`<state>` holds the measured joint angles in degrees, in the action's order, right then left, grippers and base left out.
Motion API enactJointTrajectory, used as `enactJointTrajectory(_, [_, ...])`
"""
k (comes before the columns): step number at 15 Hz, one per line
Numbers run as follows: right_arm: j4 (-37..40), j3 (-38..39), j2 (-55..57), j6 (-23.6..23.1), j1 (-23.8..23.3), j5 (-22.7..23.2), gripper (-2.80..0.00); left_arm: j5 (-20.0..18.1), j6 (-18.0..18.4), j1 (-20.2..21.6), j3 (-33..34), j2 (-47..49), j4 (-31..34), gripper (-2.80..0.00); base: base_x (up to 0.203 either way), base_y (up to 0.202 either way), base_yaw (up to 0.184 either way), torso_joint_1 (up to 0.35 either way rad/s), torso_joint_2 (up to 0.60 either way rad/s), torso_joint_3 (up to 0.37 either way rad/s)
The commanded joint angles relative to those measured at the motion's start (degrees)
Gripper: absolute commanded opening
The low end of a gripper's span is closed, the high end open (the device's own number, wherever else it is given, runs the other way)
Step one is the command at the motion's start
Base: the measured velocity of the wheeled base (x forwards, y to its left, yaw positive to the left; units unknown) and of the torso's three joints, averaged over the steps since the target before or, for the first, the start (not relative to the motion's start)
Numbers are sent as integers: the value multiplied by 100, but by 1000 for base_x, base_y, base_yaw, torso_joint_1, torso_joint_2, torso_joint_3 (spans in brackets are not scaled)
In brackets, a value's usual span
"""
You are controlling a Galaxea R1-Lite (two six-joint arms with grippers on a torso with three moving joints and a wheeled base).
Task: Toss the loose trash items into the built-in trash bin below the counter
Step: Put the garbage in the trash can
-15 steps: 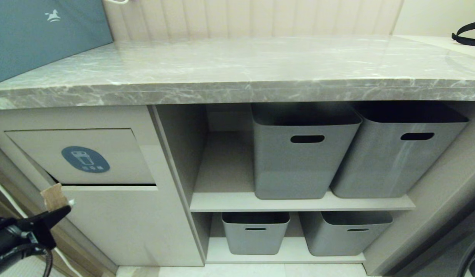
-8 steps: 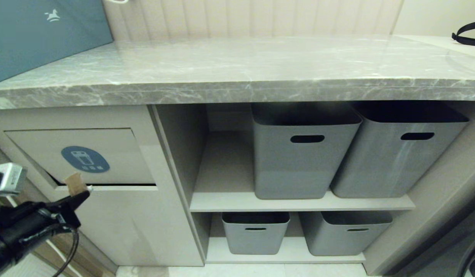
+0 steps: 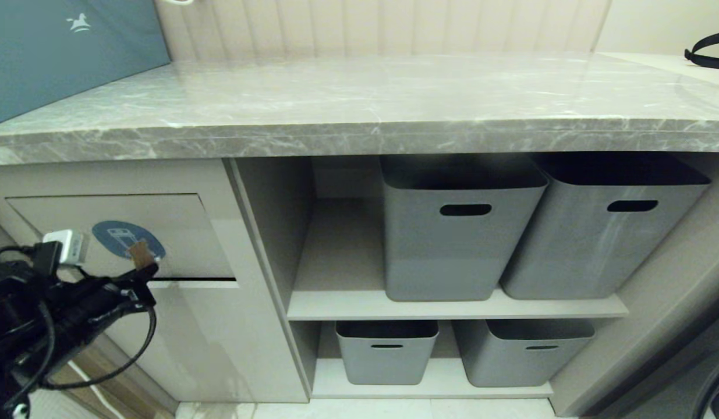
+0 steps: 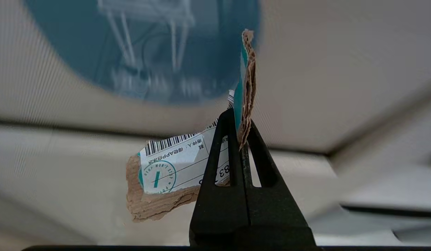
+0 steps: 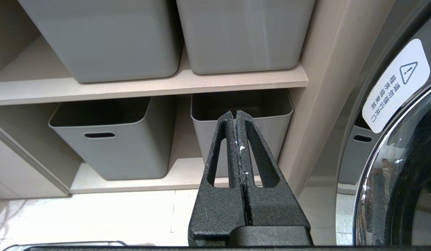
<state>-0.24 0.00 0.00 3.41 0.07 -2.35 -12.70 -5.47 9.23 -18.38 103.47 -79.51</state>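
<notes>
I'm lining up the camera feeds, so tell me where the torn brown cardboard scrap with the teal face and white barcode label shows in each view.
Head view: the torn cardboard scrap pokes up from the left gripper, low on the left, before the blue oval sticker.
Left wrist view: middle of frame, scrap pinched in the shut fingers.
Right wrist view: not in it.
Shared landmark: the blue oval sticker.
</notes>
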Motion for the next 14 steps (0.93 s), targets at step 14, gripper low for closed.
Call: enactJointTrajectory(14, [-2, 9, 0, 1, 1, -2, -280, -31, -6, -26, -1863, 1870, -302, -280, 0, 0, 0, 0, 0, 0])
